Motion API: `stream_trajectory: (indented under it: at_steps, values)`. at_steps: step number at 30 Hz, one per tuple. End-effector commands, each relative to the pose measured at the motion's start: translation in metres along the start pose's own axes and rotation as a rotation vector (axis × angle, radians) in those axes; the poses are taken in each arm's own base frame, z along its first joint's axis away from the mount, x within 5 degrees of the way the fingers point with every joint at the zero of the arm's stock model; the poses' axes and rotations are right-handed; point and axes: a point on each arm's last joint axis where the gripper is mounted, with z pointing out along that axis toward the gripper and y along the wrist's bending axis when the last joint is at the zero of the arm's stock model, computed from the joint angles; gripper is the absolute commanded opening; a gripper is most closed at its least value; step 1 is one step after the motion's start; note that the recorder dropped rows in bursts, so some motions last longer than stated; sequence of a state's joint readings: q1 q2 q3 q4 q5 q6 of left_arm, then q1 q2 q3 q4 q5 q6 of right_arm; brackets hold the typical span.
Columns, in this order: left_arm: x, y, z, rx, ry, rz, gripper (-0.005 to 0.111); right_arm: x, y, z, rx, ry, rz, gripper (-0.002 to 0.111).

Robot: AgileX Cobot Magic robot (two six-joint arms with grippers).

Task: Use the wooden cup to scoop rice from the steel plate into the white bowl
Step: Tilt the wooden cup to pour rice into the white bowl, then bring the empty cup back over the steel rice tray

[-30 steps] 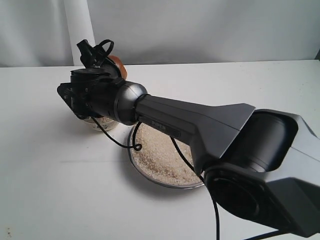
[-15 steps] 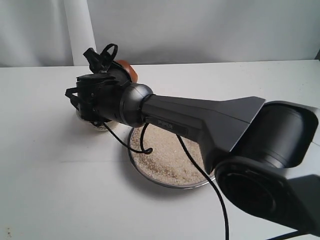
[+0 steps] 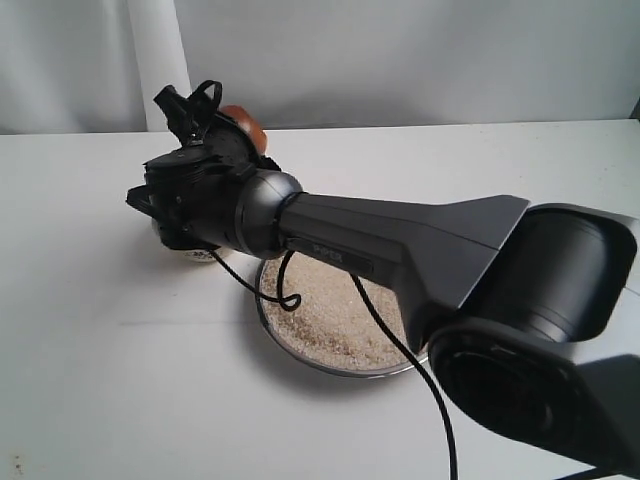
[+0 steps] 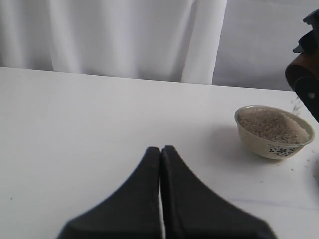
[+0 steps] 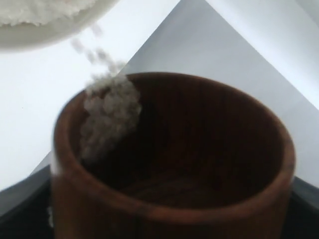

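Right gripper [image 5: 172, 221] had its jaws spread wide around the wooden cup [image 5: 224, 129], tipped toward the white bowl [image 4: 271, 149] with rice [image 5: 109, 109] spilling off its lip: light, stiff, smooth wood, I'd judge, best clamped across its barrel sides.

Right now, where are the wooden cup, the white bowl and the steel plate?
wooden cup [image 5: 199, 149]: right wrist view, on its dark inside.
white bowl [image 4: 254, 141]: left wrist view, on its outer side wall.
steel plate [image 3: 300, 360]: exterior view, on its near rim.
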State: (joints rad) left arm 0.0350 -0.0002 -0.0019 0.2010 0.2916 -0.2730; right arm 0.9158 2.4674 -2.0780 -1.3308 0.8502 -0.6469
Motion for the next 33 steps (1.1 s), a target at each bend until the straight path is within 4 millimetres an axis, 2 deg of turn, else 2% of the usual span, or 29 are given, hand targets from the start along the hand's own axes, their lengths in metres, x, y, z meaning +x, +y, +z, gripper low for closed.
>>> stream_trajectory:
  at_steps: [1,9,16,22,25,26,29,33]
  values:
    - [0.000,-0.001,0.000,0.007,-0.004,-0.008,0.000,0.011,-0.014,-0.009,0.065,0.049,-0.050,0.000]
    - [0.000,-0.001,0.000,0.007,-0.004,-0.008,0.000,0.009,-0.013,-0.013,0.028,0.001,-0.039,0.000]
    - [0.000,-0.001,0.000,0.007,-0.004,-0.008,0.000,0.011,-0.014,-0.015,0.047,0.030,-0.089,0.000]
    - [0.000,-0.001,0.000,0.007,-0.004,-0.008,0.000,0.007,-0.009,-0.014,-0.004,-0.025,0.010,0.000]
    - [0.000,-0.001,0.000,0.007,-0.004,-0.008,0.000,0.010,-0.012,-0.017,0.002,-0.036,0.138,0.000]
    - [0.000,-0.001,0.000,0.007,-0.004,-0.008,0.000,0.016,-0.019,-0.023,0.003,-0.064,0.274,0.000]
    - [0.000,-0.001,0.000,0.007,-0.004,-0.008,0.000,0.028,-0.028,-0.036,-0.057,-0.124,0.425,0.000]
    - [0.000,-0.001,0.000,0.007,-0.004,-0.006,0.000,0.068,-0.047,-0.060,-0.198,-0.238,0.740,0.000]
